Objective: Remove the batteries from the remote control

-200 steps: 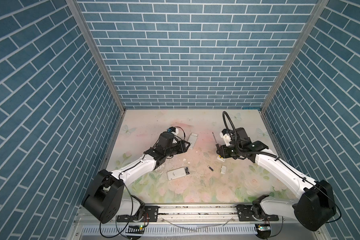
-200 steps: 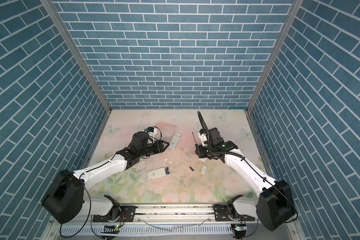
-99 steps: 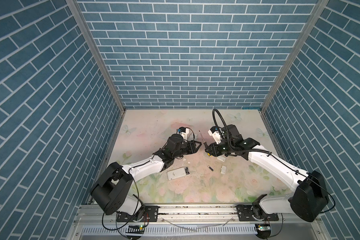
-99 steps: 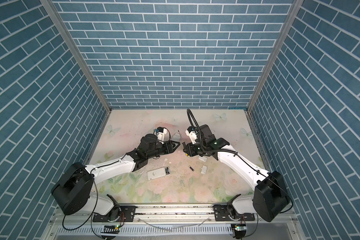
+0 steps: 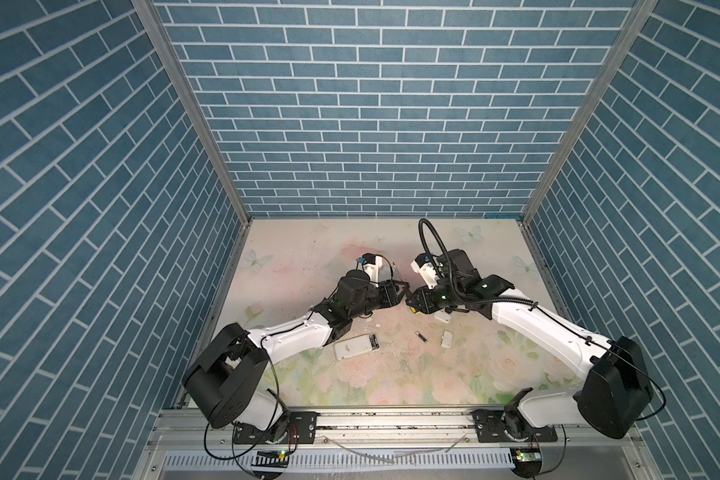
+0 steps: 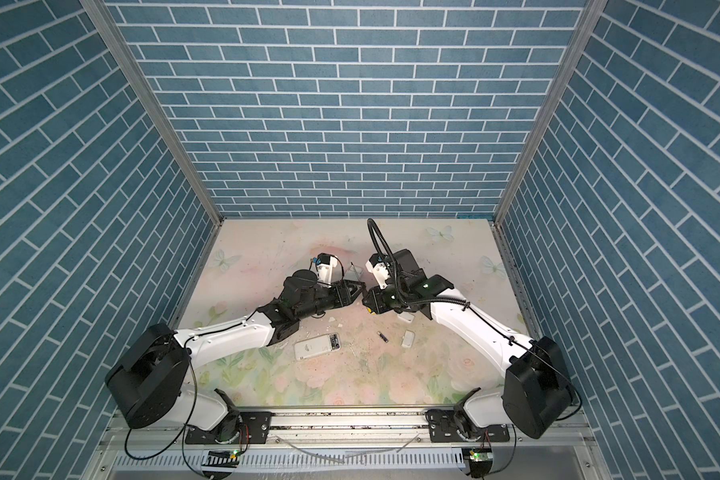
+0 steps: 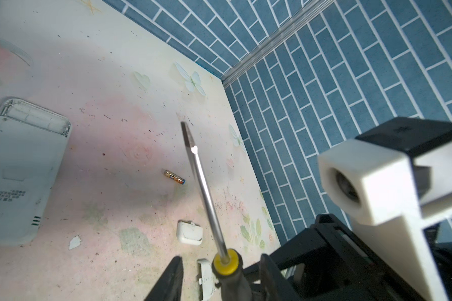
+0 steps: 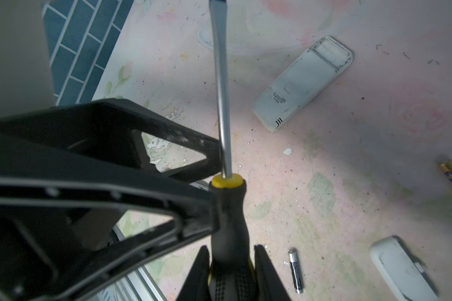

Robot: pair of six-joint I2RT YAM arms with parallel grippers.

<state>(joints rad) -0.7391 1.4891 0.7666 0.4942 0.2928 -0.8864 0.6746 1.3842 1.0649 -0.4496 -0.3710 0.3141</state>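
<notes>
"What are those two doing, nose to nose in the middle of the counter (image 5: 308, 249)?"

"It looks like a pass to me. The right end effector (image 8: 232, 251) is clamped on the black handle of the screwdriver (image 8: 224, 104), with the blade pointing to the far side. The left end effector (image 6: 359, 289) has its jaws partly apart around the yellow collar. There's a gap on one side, so I don't think it's gripping."

"And the batteries?"

"A black battery (image 5: 421, 336) lies loose on the counter, near and right of where they meet. It sits between the near remote control (image 5: 356, 347) and a white cover plate (image 5: 447, 338). A copper battery (image 7: 174, 177) lies loose too, apart from both remotes, and I can only spot it in the wrist views. The far remote control (image 8: 303, 80) is face down with its bay open, and the bay looks empty. Something dark shows at the right end of the near one, but I can't tell what."

"So how should the pass go?"

"I'd have the left close squarely on the handle just under the collar, clear of the right's fingers. The right should let go only once that hold is firm. The blade should stay off the counter, because a dropped tool could scatter those cells."

"How are the arms set?"

"The left arm (image 5: 292, 332) and right arm (image 5: 528, 328) both reach in from the near rail. Their forearms slant inward, their wrists are about level, and the tips meet well above the surface."
</notes>
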